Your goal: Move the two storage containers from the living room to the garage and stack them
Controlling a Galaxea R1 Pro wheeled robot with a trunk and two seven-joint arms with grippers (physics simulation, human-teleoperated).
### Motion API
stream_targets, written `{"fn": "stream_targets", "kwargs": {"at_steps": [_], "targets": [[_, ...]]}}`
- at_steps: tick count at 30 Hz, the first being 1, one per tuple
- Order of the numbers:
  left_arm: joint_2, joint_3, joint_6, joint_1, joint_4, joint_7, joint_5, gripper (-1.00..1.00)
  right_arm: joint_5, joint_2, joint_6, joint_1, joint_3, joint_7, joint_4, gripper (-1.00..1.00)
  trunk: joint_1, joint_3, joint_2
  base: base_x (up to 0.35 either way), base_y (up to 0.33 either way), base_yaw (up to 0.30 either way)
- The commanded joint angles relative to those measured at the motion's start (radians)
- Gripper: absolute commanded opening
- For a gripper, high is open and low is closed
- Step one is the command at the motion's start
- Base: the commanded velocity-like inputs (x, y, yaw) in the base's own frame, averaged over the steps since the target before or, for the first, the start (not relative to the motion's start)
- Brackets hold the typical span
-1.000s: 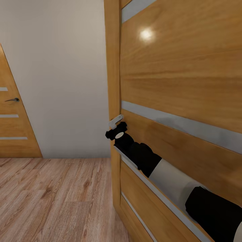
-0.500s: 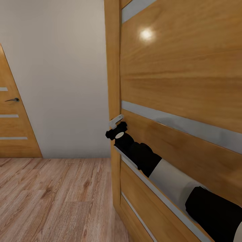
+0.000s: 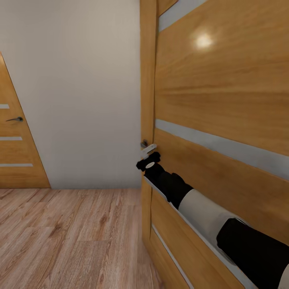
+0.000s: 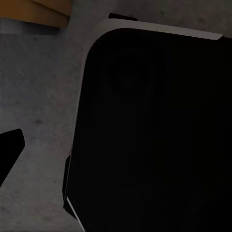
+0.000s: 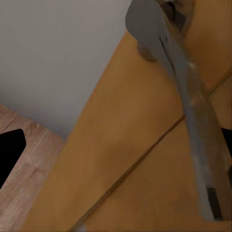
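— Storage containers: none visible; robot stands at a striped wooden door.
— Change?
— Door has swung further; right pincer at the handle, grip indeterminable. Left pincer over the grey floor.

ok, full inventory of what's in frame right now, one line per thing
near door: 1, honey wood with pale grey stripes, fills the right side of the head view, close to the camera
door handle: 1, silver-grey lever, at the near door's left edge, just above the right arm's tip
far door: 1, same wood with pale stripes and a dark handle, at the left edge of the head view
wall: 1, plain beige, between the two doors
wood floor: light plank, lower left
grey floor: dark, speckled, in the left wrist view
right arm: 1, black and white, reaching up to the door handle
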Motion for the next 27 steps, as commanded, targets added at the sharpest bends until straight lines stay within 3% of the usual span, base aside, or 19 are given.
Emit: {"fn": "stream_targets", "kwargs": {"at_steps": [1, 6, 13, 20, 27], "targets": [[0.001, 0.002, -0.002, 0.000, 0.000, 0.000, 0.005, 1.00, 0.003, 0.000, 0.006, -0.004, -0.004, -0.012, 0.002, 1.00, 0.000, -0.001, -0.001, 0.000, 0.000, 0.000], [0.001, 0.001, -0.002, 0.000, 0.000, 0.001, 0.005, 1.00, 0.003, 0.000, 0.006, -0.014, -0.012, -0.015, 0.014, 1.00, 0.000, -0.001, -0.001, 0.000, 0.000, 0.000], [0.000, 0.001, -0.002, 0.000, 0.000, 0.002, 0.005, 1.00, 0.003, 0.000, -0.014, -0.107, -0.022, -0.040, 0.138, 1.00, 0.000, -0.001, -0.001, 0.000, 0.000, 0.000], [-0.001, 0.001, -0.002, 0.000, 0.000, 0.001, 0.005, 1.00, 0.003, 0.000, -0.018, -0.126, -0.024, -0.051, 0.177, 1.00, 0.000, -0.001, -0.001, 0.000, 0.000, 0.000], [-0.001, 0.001, -0.002, 0.000, 0.000, 0.000, 0.005, 1.00, 0.002, 0.000, -0.028, -0.204, -0.024, -0.052, 0.291, 1.00, 0.000, -0.001, -0.001, 0.000, 0.000, 0.000]]}}
